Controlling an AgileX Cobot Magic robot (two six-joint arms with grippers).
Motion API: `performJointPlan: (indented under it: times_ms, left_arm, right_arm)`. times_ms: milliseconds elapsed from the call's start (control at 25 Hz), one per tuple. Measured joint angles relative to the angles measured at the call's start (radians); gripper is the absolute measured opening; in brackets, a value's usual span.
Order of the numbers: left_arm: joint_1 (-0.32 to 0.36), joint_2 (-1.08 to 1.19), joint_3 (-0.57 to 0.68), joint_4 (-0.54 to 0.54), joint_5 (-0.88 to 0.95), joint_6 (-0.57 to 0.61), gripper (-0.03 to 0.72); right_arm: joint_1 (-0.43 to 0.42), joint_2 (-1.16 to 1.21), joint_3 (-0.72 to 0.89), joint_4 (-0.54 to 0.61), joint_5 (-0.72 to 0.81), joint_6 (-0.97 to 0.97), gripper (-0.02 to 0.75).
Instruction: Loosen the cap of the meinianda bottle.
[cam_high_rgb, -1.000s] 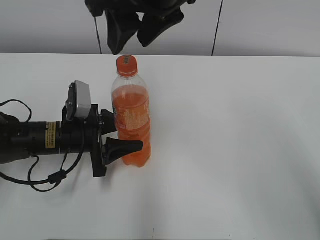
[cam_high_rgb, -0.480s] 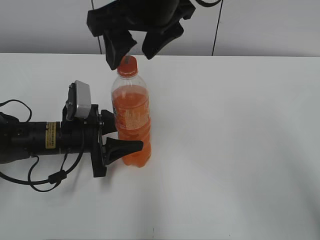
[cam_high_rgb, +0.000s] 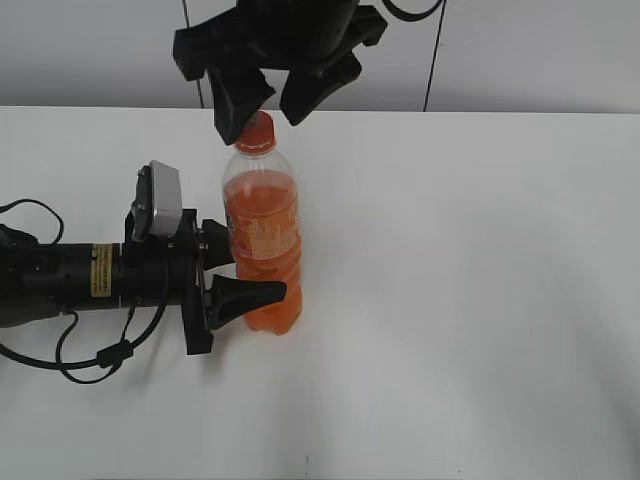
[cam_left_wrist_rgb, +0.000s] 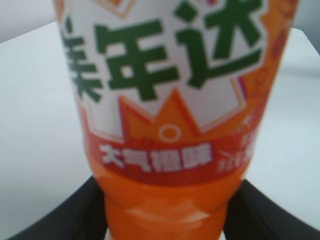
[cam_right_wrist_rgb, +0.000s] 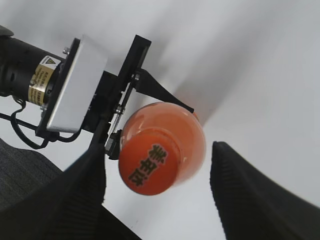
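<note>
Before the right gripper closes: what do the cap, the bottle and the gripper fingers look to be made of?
The cap: probably hard orange plastic, smooth printed top. The bottle: clear thin plastic, since the orange drink shows through, with a glossy printed label. The right gripper fingers: matte black, finely ribbed, possibly plastic or rubber.

I count one meinianda bottle (cam_high_rgb: 262, 240), standing between the fingers of my left gripper (cam_high_rgb: 245, 280). It carries one orange cap (cam_high_rgb: 254, 131), sitting between the spread fingers of my right gripper (cam_high_rgb: 268, 100). That makes two grippers, one bottle, one cap, all over one white table (cam_high_rgb: 480, 300).
</note>
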Motion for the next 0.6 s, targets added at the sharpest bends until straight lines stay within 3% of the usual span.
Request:
performJointPlan:
  times_ms: [320,600]
  left_arm:
    - [0.000,0.000,0.000,0.000,0.000,0.000,0.394]
    - [0.000,0.000,0.000,0.000,0.000,0.000,0.394]
  right_arm:
    - [0.000,0.006,0.000,0.009,0.000,0.000,0.488]
    - [0.000,0.008,0.000,0.035,0.000,0.001,0.435]
